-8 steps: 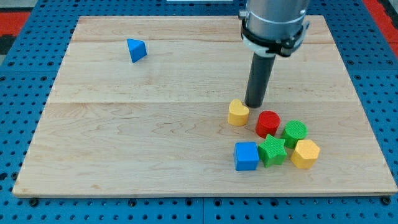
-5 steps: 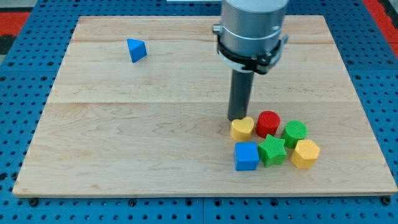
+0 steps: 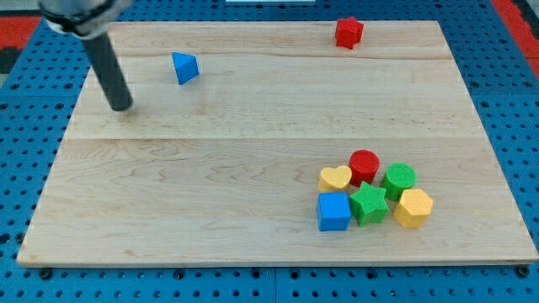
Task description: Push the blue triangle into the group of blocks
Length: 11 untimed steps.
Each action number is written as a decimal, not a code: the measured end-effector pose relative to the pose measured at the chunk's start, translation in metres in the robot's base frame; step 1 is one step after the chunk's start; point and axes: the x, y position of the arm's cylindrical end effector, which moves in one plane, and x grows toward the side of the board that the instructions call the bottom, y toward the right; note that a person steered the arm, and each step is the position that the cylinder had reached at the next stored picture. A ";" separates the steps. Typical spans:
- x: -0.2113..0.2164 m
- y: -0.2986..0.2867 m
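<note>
My tip (image 3: 123, 108), a bare dark rod end gripping nothing, stood left of the small blue triangle block (image 3: 184, 67) near the wooden board's (image 3: 210, 185) top left. Six blocks clustered at lower right; one red star block (image 3: 348, 32) sat alone at top.

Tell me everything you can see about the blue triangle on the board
The blue triangle is a small, solid-looking wedge, plain blue and matte like plastic, one point aimed toward the view's right. It rests flat on the wooden board near the upper left, alone, with nothing touching it. My tip stands to its left and a little lower in the view, with bare wood between them. The group of blocks, including the yellow heart, lies far off toward the lower right.
</note>
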 end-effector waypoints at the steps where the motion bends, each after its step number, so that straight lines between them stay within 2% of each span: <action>1: -0.050 -0.019; 3: -0.063 0.098; 4: -0.067 0.100; 5: -0.089 0.103; 6: -0.038 0.160; 7: 0.018 0.248; 8: 0.087 0.303; 10: 0.051 0.303; 11: 0.047 0.318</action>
